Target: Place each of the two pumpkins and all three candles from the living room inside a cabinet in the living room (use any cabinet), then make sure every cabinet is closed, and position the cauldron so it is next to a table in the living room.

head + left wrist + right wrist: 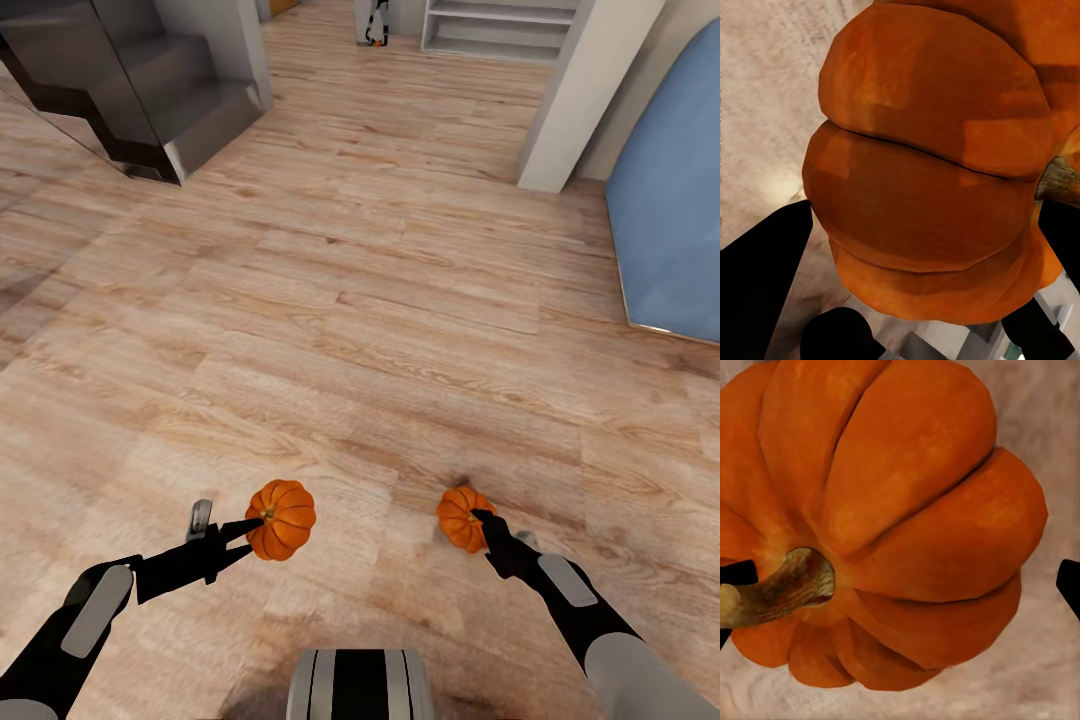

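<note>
Pumpkins ride in both my grippers, left [250, 530] clamped on one pumpkin [282, 519], right [482, 520] on the other [460, 517], above bare floor [380, 300]. I judge steady carrying best: keep grips firm, arms level, while seeking the cabinet.

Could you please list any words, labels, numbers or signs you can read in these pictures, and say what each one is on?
There is no readable text in any view. The left pumpkin, the right pumpkin, the left gripper, the right gripper, the blue panel and the staircase all carry no lettering or marks.
</note>
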